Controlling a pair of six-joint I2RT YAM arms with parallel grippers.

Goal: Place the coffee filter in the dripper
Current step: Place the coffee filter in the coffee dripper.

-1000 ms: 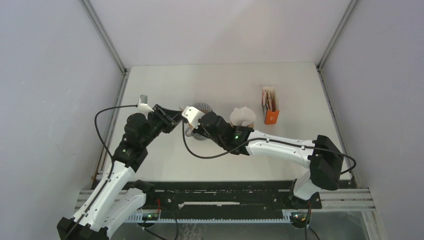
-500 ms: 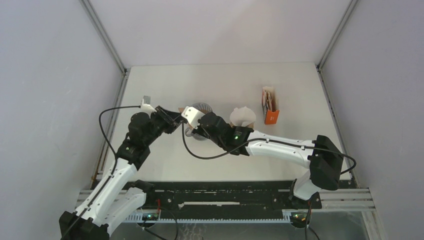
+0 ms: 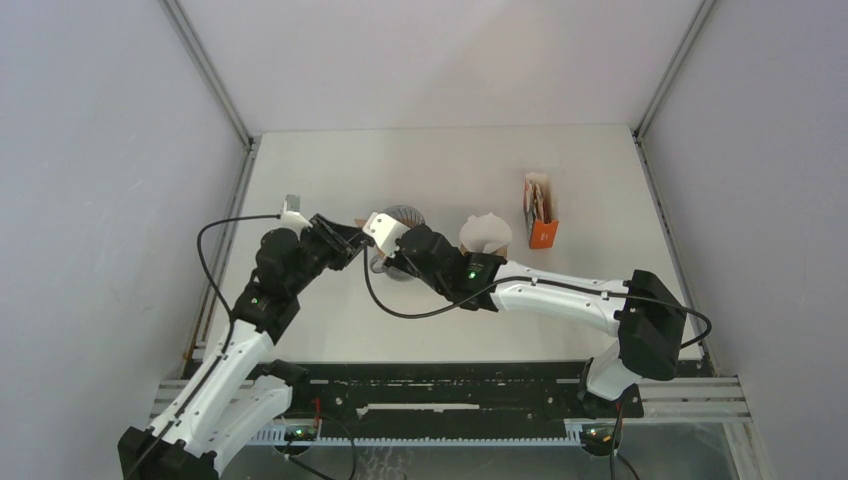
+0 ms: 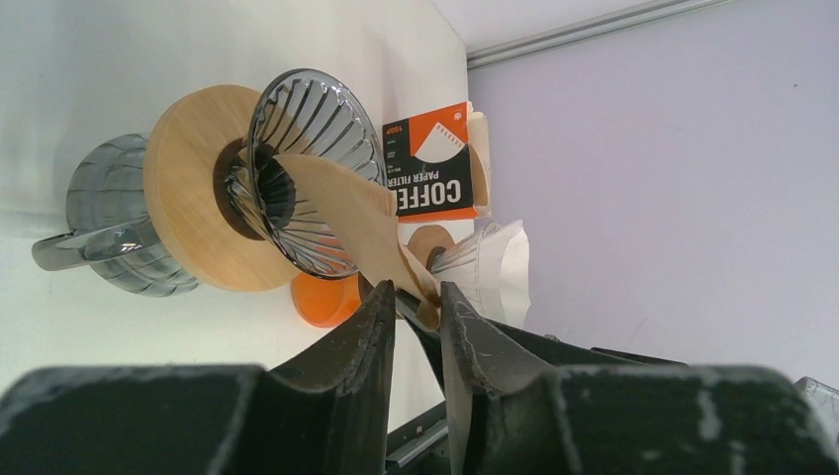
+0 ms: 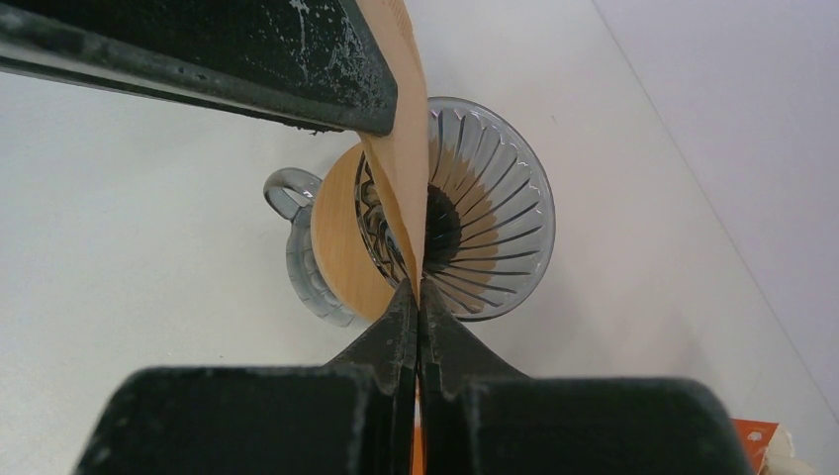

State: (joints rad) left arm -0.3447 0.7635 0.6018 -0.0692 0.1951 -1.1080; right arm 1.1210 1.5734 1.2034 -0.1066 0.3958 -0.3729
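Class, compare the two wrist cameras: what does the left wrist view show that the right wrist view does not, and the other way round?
Left wrist only: the lettered face of the orange filter box, and both fingers of the left gripper, slightly apart either side of the edge of the brown filter. Right wrist only: the right gripper shut on that edge, and a look down into the glass dripper. Both: the brown filter in front of the glass dripper, and the wooden collar.
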